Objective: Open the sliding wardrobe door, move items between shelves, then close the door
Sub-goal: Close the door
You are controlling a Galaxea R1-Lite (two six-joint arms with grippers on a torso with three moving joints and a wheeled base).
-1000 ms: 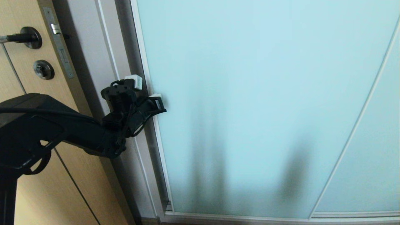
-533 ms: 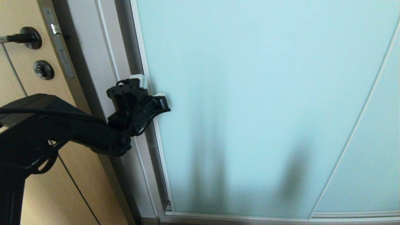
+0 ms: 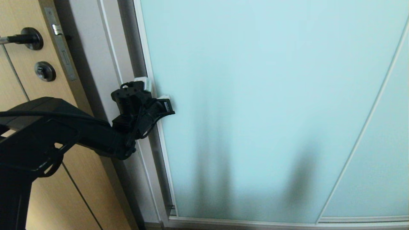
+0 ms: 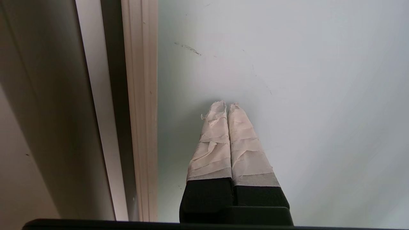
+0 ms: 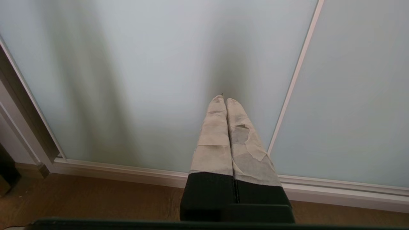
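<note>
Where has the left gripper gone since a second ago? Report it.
Yes. The left gripper has shifted only a touch rightward, staying at the sliding wardrobe door.

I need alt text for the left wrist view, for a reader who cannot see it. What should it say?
The left gripper, its two tape-wrapped fingers shut together, points at the frosted pale glass of the sliding wardrobe door, with its tips at or very near the glass. Beside it runs the door's slim pale frame, then a dark gap and a grey wall.

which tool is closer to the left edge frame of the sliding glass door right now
Left. The left tool, shut, has its tips on the sliding wardrobe door glass, right beside its left edge frame. The right tool, also shut, points low at the glass, farther from that edge.
</note>
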